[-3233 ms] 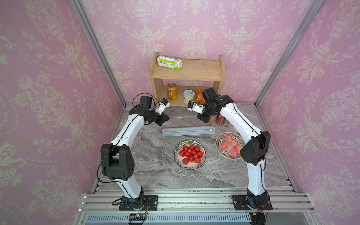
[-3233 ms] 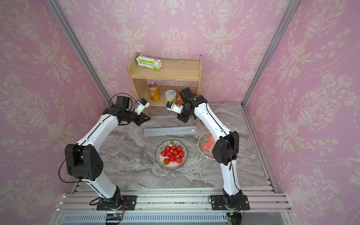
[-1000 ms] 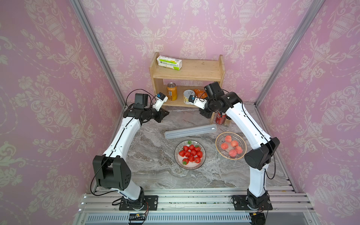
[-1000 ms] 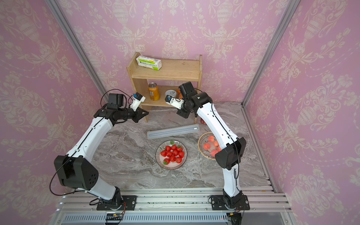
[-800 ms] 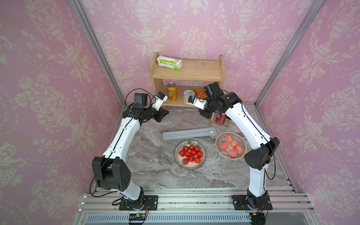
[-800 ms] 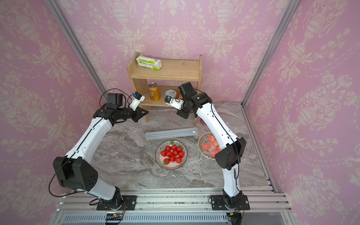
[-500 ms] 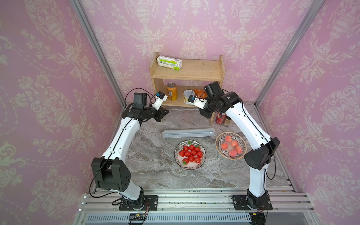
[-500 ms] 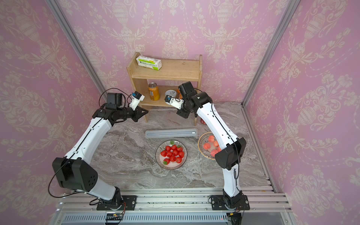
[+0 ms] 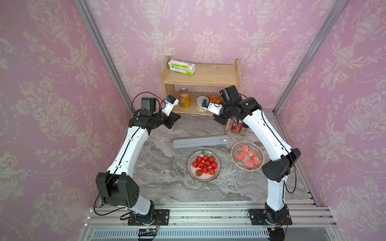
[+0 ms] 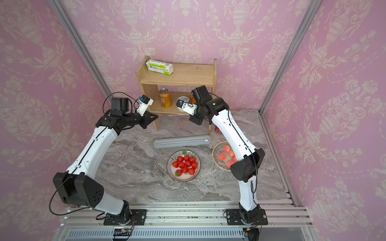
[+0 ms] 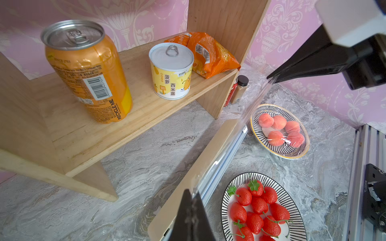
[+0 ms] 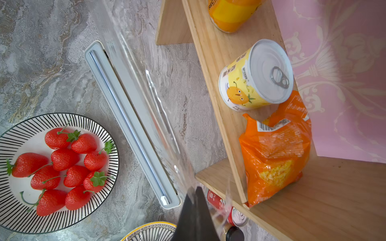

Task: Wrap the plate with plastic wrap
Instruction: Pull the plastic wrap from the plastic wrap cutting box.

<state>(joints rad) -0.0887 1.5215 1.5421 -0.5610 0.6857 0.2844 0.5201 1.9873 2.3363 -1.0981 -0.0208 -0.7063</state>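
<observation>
On the tabletop: the dispenser box [image 9: 200, 141] lies flat with its lid up, between the wooden shelf [image 9: 208, 76] and the plate [image 9: 208, 178] of strawberries [image 9: 205, 164]; box and plate are just apart.
Plastic wrap [image 11: 253, 102]: a clear sheet drawn up out of the box and held in the air in front of the shelf's lower board. Its top edge runs from one arm's tip to the other. It is hard to make out in both top views and shows by its shine in both wrist views.
Left gripper [image 11: 189, 193]: raised near the shelf's left post, jaws pinched together on one corner of the wrap.
Right gripper [image 12: 196, 194]: raised near the shelf's right post, jaws pressed together on the other corner.
Plate: uncovered, strawberries heaped in the middle.
Second plate [image 9: 235, 148]: to the right of the first, holding peaches [image 9: 248, 157] under glossy film.
Shelf: white-and-green carton [image 9: 181, 67] on top; orange can [image 9: 184, 98], yellow tin [image 9: 201, 103] and orange bag [image 9: 213, 98] below.
Red can [image 9: 236, 126]: on the tabletop by the shelf's right post.
</observation>
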